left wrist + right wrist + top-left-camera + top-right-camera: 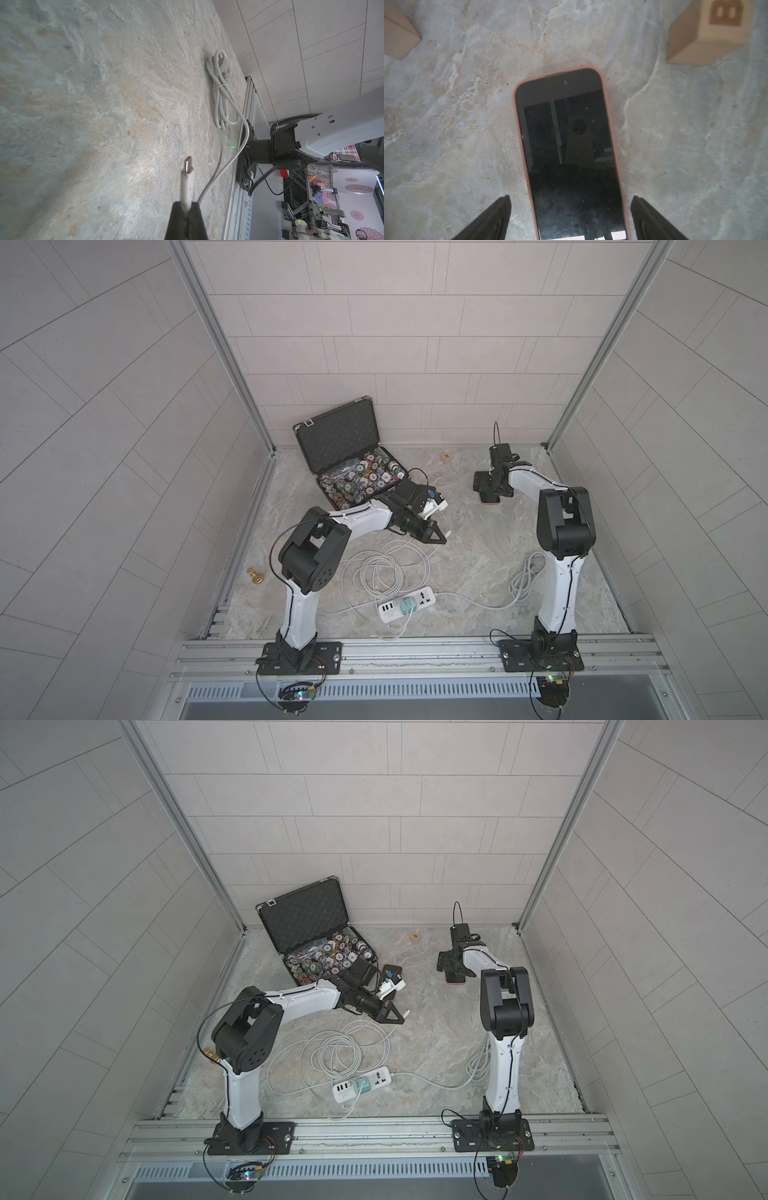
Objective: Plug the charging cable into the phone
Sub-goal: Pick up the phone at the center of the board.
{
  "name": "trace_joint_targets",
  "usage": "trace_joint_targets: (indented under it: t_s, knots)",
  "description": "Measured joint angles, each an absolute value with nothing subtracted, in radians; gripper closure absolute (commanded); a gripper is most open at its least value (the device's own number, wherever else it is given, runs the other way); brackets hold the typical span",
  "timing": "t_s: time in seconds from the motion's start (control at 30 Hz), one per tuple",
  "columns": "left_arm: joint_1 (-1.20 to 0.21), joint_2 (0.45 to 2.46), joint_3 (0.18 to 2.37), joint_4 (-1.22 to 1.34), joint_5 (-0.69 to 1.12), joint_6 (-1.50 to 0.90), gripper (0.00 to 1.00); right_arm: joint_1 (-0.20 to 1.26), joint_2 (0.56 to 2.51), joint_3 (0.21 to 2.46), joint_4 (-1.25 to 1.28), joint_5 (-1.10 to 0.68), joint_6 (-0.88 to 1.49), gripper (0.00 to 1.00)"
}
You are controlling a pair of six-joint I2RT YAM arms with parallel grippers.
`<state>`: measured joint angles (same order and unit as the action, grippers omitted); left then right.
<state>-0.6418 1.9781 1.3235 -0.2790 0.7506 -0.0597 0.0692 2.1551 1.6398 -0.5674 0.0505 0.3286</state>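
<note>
Item one, your left gripper (187, 209): fingers clamped together on the white charging cable (187, 185) just behind its plug, metal tip sticking out free, near the middle of the marble table (83, 104). Item two, your right gripper (571, 197): fingers spread wide, one on either side of the pink-cased phone (571, 145), clear of its edges. The phone lies screen-up, well apart from the plug; also listed are a chip case (353, 464), a power strip (407, 604) and a wooden block (708, 33).

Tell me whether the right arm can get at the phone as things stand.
Probably yes. The right gripper is open directly over the phone, one finger on either side of it with a gap on both sides. The phone lies flat, screen up, on the table, and nothing sits between them.
</note>
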Motion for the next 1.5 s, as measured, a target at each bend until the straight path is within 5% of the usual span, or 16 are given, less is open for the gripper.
trace_joint_targets:
  t_s: [0.4, 0.87, 1.5]
  knots:
    - [-0.642, 1.978, 1.324, -0.286, 0.747, -0.055, 1.00, 0.073, 2.256, 1.813, -0.732, 0.089, 0.340, 0.13]
    - [-0.642, 1.978, 1.324, -0.287, 0.747, -0.053, 1.00, 0.075, 2.304, 1.894, -0.820, 0.104, 0.316, 0.00]
    - [-0.642, 1.978, 1.327, -0.298, 0.746, -0.052, 1.00, 0.064, 2.282, 1.932, -0.884, 0.075, 0.322, 0.00]
